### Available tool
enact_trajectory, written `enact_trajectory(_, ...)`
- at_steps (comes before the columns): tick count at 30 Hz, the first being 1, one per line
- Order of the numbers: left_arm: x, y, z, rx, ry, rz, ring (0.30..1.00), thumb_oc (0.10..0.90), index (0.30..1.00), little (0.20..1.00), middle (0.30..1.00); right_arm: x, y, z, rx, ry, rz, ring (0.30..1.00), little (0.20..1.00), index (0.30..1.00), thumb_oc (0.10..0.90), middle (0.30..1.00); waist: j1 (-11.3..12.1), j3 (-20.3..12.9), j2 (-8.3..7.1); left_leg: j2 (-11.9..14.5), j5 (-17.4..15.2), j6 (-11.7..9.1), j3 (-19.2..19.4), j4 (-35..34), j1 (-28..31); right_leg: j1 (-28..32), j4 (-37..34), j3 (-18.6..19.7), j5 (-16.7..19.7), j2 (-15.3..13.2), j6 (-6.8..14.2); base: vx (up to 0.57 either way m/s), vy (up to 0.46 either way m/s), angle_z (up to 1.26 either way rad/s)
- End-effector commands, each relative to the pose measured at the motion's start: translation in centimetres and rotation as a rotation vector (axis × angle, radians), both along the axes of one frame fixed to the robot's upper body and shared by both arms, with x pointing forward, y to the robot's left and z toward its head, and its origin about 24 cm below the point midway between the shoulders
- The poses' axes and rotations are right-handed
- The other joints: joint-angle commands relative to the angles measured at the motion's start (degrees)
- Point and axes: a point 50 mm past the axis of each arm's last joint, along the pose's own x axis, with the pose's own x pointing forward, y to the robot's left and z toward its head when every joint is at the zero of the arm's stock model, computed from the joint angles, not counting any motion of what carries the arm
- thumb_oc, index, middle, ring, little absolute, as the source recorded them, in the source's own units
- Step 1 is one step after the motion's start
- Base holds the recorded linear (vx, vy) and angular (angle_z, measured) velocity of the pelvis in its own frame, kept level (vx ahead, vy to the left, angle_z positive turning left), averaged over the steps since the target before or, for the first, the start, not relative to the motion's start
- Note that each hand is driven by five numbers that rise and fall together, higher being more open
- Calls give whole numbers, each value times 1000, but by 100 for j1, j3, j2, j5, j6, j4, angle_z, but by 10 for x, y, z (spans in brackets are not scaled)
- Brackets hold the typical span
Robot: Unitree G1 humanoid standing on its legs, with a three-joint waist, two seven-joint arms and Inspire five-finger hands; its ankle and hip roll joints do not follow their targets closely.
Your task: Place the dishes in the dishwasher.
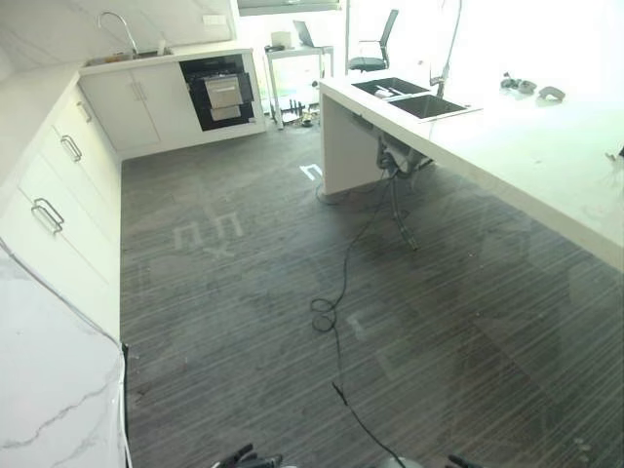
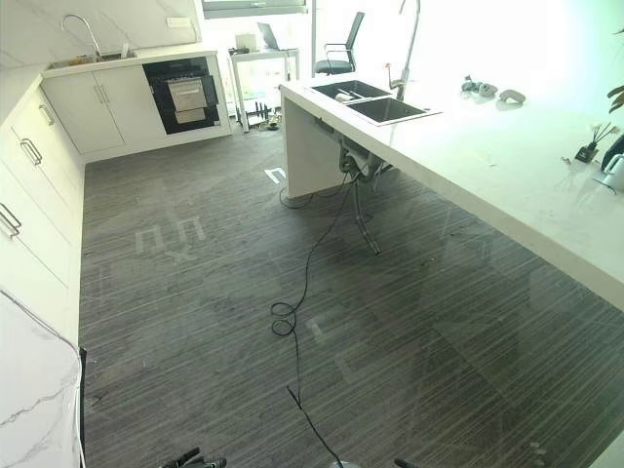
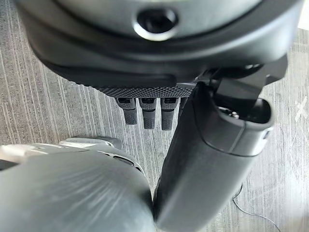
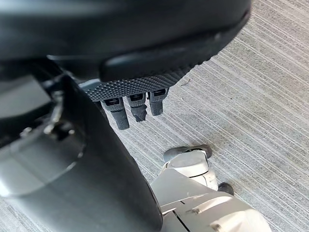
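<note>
The dishwasher point(image 1: 222, 93) stands shut in the far cabinet run, well apart across the floor point(image 1: 292, 292); dishes seem to lie in the sink point(image 2: 375, 102) on the counter point(image 2: 507, 166). Best approach the sink squarely first. Left hand point(image 3: 145, 113) and right hand point(image 4: 135, 106) hang down, fingers straight, holding nothing.
</note>
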Motion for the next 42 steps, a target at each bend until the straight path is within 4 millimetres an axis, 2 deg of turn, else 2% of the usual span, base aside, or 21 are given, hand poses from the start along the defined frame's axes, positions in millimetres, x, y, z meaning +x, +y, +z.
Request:
enact_trajectory(1,28,6,8,0,-101,4,900,800,900,900,900,24,4,3,-3,-57,79,900,900,900,800,900,-38,110,21,-46,-1156,-150,-28,340,153,397,-467,-26,-263,-102,648,0,0,0)
enact_trajectory(42,30,8,9,22,-107,-5,900,800,900,900,900,27,5,4,-8,-78,72,900,900,900,800,900,-58,145,13,-28,-1144,-157,5,340,119,357,-467,-2,-250,-100,656,0,0,0)
